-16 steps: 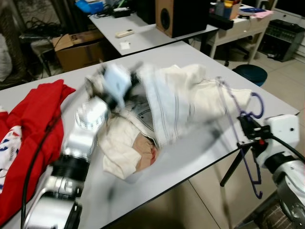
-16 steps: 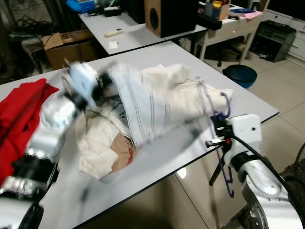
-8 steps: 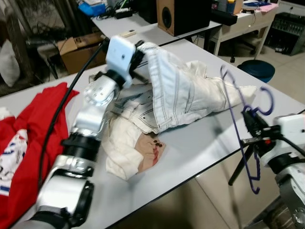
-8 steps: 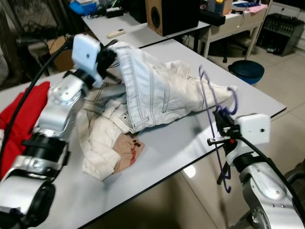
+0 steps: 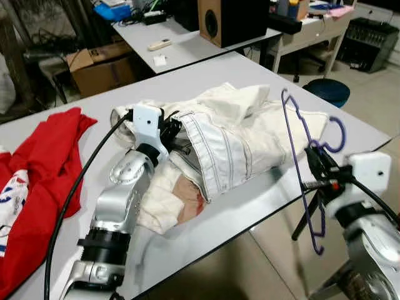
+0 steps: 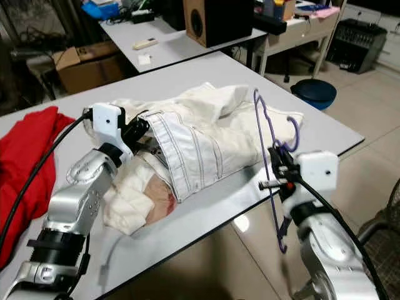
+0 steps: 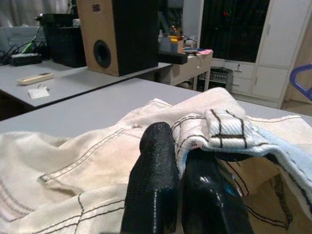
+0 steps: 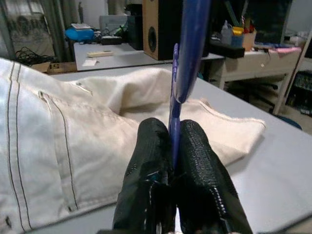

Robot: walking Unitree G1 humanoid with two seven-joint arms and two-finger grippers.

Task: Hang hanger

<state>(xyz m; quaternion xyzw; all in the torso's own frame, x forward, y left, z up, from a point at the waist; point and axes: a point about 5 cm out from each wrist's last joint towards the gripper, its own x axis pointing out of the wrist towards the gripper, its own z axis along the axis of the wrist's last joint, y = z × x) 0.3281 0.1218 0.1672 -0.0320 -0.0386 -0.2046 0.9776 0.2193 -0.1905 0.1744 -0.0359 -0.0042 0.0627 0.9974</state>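
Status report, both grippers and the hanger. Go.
Left gripper shut on white jeans, on the table. Right gripper shut on purple hanger, upright at the table's edge. Hanger not yet in the jeans.

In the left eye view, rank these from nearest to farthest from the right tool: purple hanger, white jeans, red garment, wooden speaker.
1. purple hanger: clamped in the right tool, off the table's right edge.
2. white jeans: mid-table, just left of that tool, pinched by the left tool.
3. wooden speaker: back desk, well beyond the table.
4. red garment: far left of the table.
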